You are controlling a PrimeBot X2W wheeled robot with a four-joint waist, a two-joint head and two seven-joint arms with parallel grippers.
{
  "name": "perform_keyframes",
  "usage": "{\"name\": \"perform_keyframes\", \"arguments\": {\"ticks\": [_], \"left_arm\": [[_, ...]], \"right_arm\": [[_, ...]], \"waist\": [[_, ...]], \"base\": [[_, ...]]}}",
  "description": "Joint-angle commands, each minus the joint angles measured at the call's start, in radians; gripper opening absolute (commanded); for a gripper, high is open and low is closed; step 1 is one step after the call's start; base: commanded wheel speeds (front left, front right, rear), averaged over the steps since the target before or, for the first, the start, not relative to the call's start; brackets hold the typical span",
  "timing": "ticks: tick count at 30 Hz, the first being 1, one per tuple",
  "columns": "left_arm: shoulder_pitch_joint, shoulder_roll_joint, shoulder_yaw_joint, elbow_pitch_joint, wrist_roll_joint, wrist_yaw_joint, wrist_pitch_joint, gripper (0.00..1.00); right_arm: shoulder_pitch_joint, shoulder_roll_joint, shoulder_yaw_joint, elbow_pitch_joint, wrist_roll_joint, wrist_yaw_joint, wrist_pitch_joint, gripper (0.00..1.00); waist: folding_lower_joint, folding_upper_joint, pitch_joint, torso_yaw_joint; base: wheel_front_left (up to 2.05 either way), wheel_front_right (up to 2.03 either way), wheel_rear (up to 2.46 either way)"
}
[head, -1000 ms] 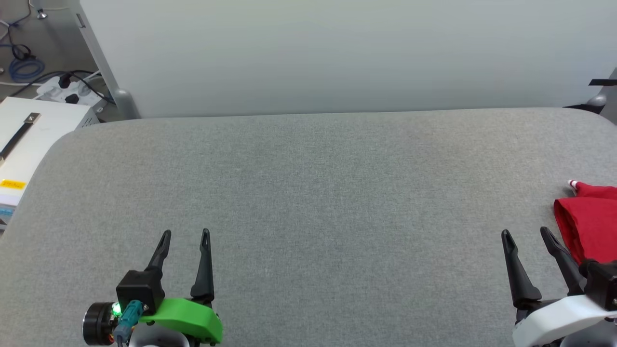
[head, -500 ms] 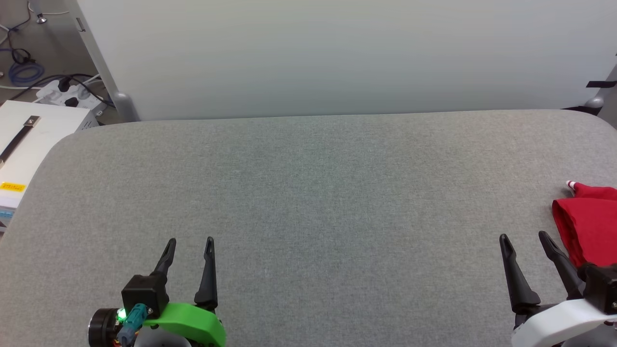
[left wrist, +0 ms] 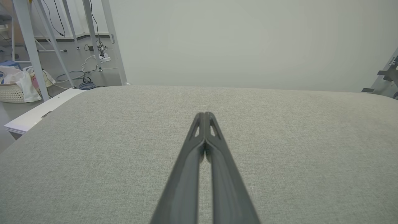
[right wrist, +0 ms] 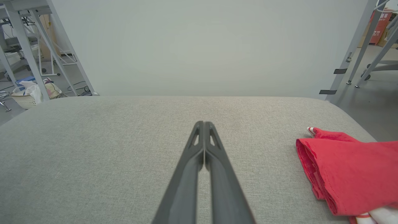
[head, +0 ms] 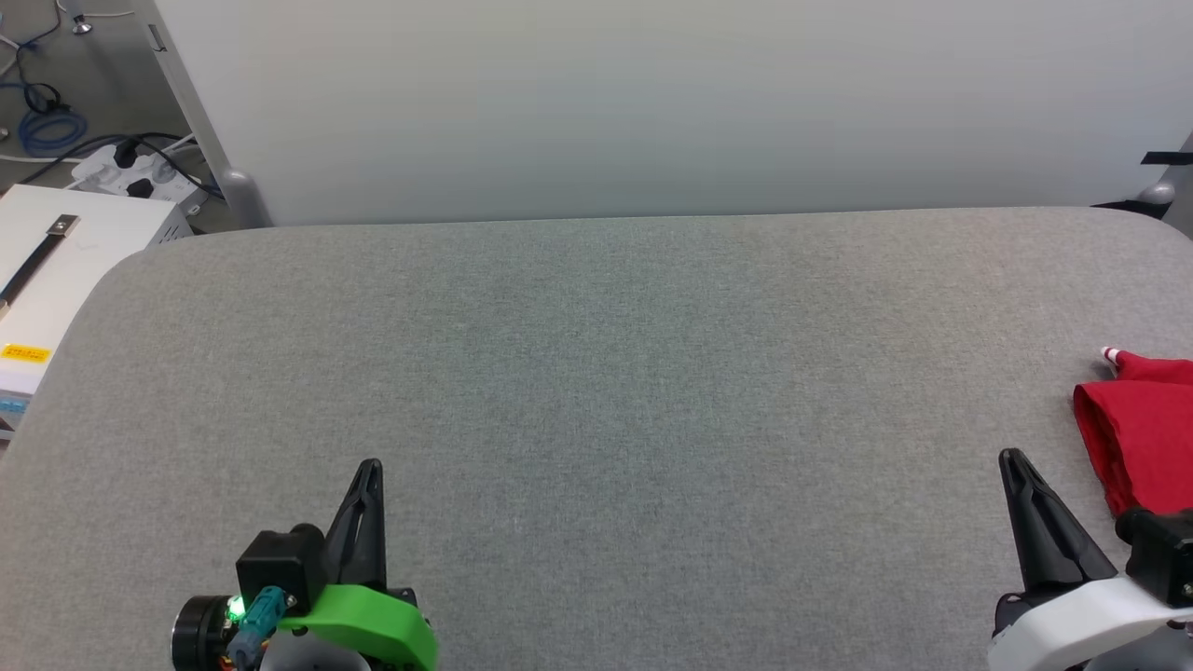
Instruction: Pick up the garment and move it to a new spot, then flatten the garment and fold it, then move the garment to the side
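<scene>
The garment (head: 1145,438) is a folded bright red cloth lying at the right edge of the grey table (head: 596,373); a bit of red-and-white striped trim pokes out at its far corner. In the right wrist view the garment (right wrist: 348,168) lies to the right of my fingers, with white cloth showing at its near end. My right gripper (head: 1011,458) is shut and empty, just left of the garment and apart from it. At the lower left my left gripper (head: 371,466) is shut on nothing. Both wrist views show the fingertips pressed together: left gripper (left wrist: 204,114), right gripper (right wrist: 203,123).
A pale partition wall (head: 652,102) stands behind the table. A white box (head: 56,270) sits off the table's left edge, with cables and a power strip (head: 130,172) on the floor. Metal frame legs (right wrist: 354,46) and a laundry basket (left wrist: 14,90) stand beyond.
Both grippers have gone from open to shut, with nothing taken between the fingers. The garment has stayed in place.
</scene>
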Motion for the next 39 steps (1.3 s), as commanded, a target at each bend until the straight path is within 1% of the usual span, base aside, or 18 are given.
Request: {"name": "perform_keyframes", "arguments": {"ticks": [1, 39], "left_arm": [[0.0, -0.006, 0.006, -0.002, 0.01, -0.004, 0.005, 0.0], [0.0, -0.074, 0.097, -0.04, 0.129, -0.055, 0.082, 0.0]], "right_arm": [[-0.005, 0.001, 0.0, 0.005, -0.005, 0.0, -0.002, 0.0], [-0.059, 0.02, 0.011, 0.086, -0.07, 0.0, -0.027, 0.0]], "waist": [[0.0, 0.0, 0.0, 0.0], [0.0, 0.0, 0.003, 0.004]], "base": [[0.0, 0.0, 0.0], [0.0, 0.0, 0.0]]}}
